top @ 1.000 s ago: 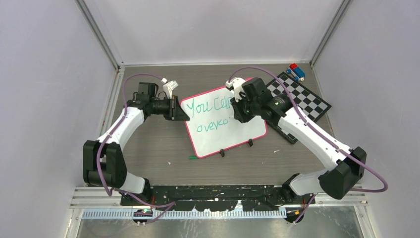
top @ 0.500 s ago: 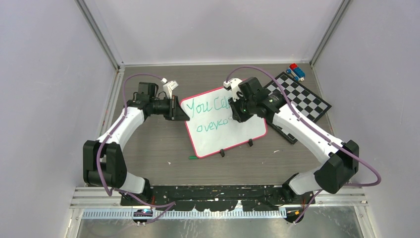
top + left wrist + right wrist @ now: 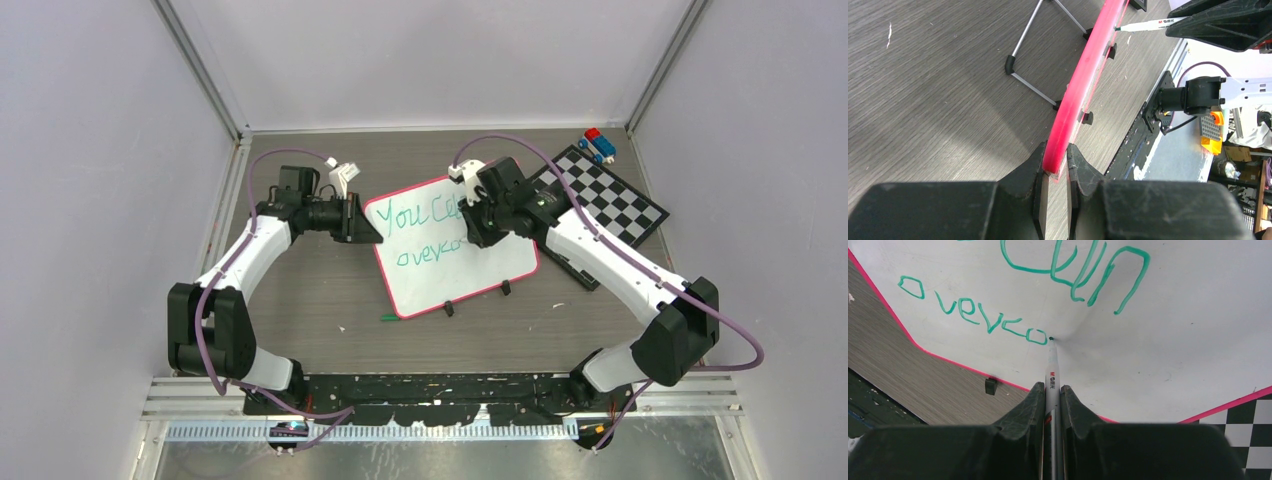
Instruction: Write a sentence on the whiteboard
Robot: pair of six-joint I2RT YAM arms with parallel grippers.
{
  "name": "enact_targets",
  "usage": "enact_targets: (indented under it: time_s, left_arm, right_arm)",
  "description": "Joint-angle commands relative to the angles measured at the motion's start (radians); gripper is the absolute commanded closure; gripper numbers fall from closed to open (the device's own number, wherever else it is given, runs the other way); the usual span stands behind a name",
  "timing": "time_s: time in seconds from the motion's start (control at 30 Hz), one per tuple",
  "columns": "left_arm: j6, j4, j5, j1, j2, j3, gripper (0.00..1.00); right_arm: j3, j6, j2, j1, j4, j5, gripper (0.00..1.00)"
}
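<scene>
The right fingers (image 3: 1029,402) pinch a marker (image 3: 1052,362), tip touching the whiteboard (image 3: 1188,340) just after "overco"; the left fingers (image 3: 1034,167) clamp its pink rim, board propped above the tabletop (image 3: 923,75); the sentence (image 3: 968,312) stands mid-word; the next stroke likely calls for rightward travel.

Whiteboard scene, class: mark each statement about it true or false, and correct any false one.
1. The left gripper is clamped on the whiteboard's pink rim. True.
2. The right gripper holds a marker with its tip on the board. True.
3. The sentence is written in red. False: it is green.
4. Its second line reads "overcome". False: it stops at "overco".
5. In the top view, the checkered board lies left of the whiteboard. False: it lies to its right.
</scene>
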Motion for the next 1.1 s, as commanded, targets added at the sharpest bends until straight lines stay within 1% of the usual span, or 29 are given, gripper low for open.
enact_targets:
  time_s: [0.0, 0.23, 0.47, 0.63, 1.07]
  left_arm:
    - [0.006, 0.022, -0.046, -0.001, -0.001, 0.013, 1.00]
    - [0.006, 0.021, -0.046, -0.001, 0.000, 0.015, 1.00]
    - [0.007, 0.019, -0.048, -0.001, -0.003, 0.015, 1.00]
    - [0.006, 0.016, -0.046, -0.001, -0.008, 0.016, 1.00]
    - [0.008, 0.013, -0.045, -0.001, 0.000, 0.023, 1.00]
  right_arm:
    - [-0.028, 0.010, -0.028, -0.004, 0.049, 0.025, 1.00]
    - [-0.046, 0.011, -0.032, -0.002, 0.041, -0.003, 1.00]
    - [0.039, 0.007, -0.009, -0.008, 0.039, 0.016, 1.00]
    - [0.063, -0.002, -0.004, -0.036, 0.037, 0.021, 1.00]
    - [-0.037, -0.001, -0.032, -0.042, 0.010, -0.023, 1.00]
